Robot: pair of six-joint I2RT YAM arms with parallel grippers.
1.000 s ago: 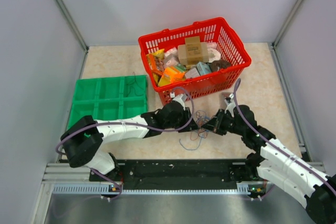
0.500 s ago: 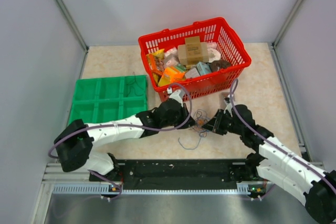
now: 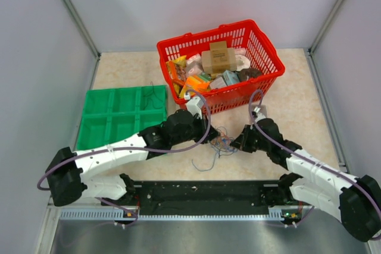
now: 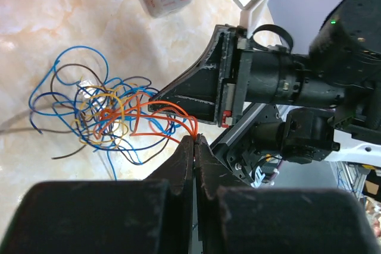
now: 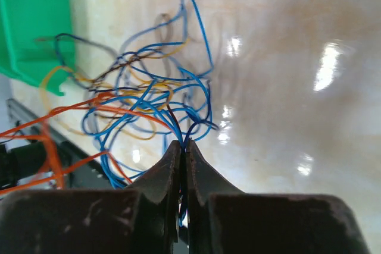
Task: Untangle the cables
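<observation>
L gripper (image 4: 194,141) clamped on orange strand (image 4: 191,126), R gripper (image 5: 180,146) pinching blue strand (image 5: 176,130); cables (image 3: 222,140) sit btwn both tips. Arms have drawn apart vs 1 s ago, so tangle's prob loosening

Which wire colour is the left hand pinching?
The orange wire: it alone runs into the left hand; the right hand pinches a blue wire.

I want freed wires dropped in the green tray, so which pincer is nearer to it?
Left. The left pincer, shut on an orange wire, sits on the green tray's side of the tangle; the right pincer, shut on a blue wire, sits on the tangle's far side.
</observation>
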